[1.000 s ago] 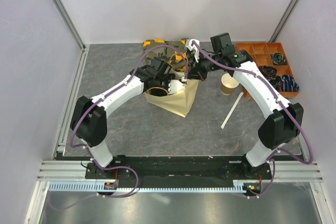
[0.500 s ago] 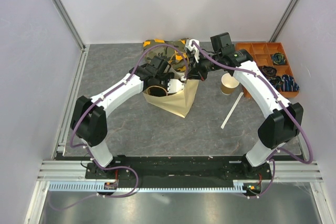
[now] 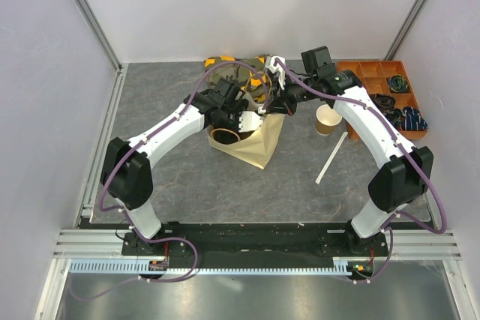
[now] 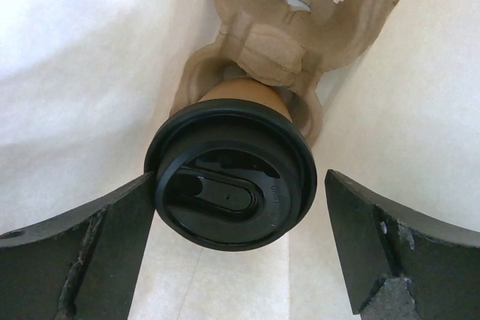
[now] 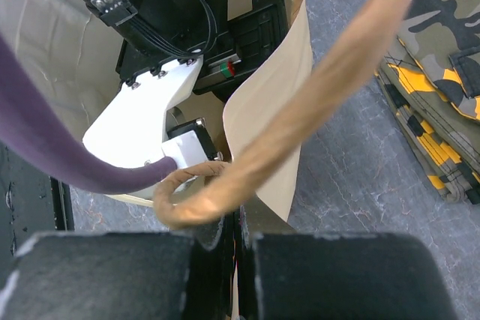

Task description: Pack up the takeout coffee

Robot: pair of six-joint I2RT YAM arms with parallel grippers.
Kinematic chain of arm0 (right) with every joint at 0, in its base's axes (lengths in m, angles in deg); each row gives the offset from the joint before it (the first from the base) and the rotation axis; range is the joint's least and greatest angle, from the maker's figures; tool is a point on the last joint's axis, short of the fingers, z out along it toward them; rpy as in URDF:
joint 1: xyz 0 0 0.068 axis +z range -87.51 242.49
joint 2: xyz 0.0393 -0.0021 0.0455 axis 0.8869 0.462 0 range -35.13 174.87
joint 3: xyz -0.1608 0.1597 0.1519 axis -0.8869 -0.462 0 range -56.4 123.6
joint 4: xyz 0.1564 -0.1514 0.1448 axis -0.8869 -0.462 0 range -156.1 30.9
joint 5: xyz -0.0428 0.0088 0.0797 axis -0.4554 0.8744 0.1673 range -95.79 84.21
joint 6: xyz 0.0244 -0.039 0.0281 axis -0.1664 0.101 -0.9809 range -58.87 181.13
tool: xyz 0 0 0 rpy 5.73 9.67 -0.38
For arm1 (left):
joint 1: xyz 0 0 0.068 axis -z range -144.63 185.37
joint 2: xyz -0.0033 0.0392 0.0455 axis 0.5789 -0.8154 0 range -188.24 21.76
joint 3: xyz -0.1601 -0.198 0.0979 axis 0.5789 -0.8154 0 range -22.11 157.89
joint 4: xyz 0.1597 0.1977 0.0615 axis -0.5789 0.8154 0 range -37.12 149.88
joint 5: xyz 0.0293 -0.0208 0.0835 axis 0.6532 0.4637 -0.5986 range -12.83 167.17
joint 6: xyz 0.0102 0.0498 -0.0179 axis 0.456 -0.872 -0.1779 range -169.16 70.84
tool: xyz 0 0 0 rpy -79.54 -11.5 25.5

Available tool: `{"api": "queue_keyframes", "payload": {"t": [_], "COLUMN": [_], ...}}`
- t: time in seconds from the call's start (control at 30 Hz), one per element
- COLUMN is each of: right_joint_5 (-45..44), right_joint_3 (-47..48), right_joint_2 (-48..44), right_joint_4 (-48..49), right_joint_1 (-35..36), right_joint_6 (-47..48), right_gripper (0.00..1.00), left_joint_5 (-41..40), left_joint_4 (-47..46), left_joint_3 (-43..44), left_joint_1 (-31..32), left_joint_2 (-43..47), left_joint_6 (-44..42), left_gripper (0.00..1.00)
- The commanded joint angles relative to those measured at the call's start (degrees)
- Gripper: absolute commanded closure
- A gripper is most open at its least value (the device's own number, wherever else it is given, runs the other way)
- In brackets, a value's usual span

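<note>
Although I see the takeout coffee point(image 4: 241, 97) only through the left wrist camera, its place is clear: it sits in one hole of the pulp cup carrier point(image 4: 300, 5), down inside the paper bag point(image 3: 260, 149). Its long axis runs almost straight toward that camera, with the black lid point(image 4: 225, 196) facing me and the tan body going away into the carrier. The left gripper point(image 4: 240, 183) is spread around the lid; one finger point(image 4: 90, 245) touches its rim or nearly so, the other stands a little apart. The right gripper point(image 5: 236, 241) is pinched on the bag's upper edge, beside the twisted paper handle point(image 5: 322, 88). Further right, an unlidded cup point(image 3: 326, 119) stands on the table point(image 3: 165, 95).
</note>
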State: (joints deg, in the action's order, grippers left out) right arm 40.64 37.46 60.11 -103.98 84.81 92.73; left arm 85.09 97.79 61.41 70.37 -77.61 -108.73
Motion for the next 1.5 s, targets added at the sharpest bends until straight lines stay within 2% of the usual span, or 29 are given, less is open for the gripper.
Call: {"api": "queue_keyframes", "payload": {"t": [0.0,0.57,1.23,1.47], "right_joint_5": [1.6,1.1,0.0,-0.3], "right_joint_3": [0.5,1.0,0.5,-1.1], "right_joint_2": [1.2,1.4,0.3,-1.5], "right_joint_4": [-5.7,-5.7,-4.5,-2.7], "right_joint_1": [0.3,0.3,0.3,0.3], "right_joint_6": [1.0,2.3,4.4,5.1], "right_gripper": [1.0,1.0,1.0,1.0], "left_joint_5": [0.6,3.8,10.8,10.1], "left_joint_4": [-2.3,-1.8,8.4,6.5], "left_joint_3": [3.0,5.5,8.1,9.7], "left_joint_1": [-0.3,-0.2,-0.5,-0.8], "left_joint_2": [4.4,7.7,9.5,8.8], "left_joint_6": [2.2,3.6,1.8,5.3], "left_gripper": [0.0,0.01,0.02,0.11]}}
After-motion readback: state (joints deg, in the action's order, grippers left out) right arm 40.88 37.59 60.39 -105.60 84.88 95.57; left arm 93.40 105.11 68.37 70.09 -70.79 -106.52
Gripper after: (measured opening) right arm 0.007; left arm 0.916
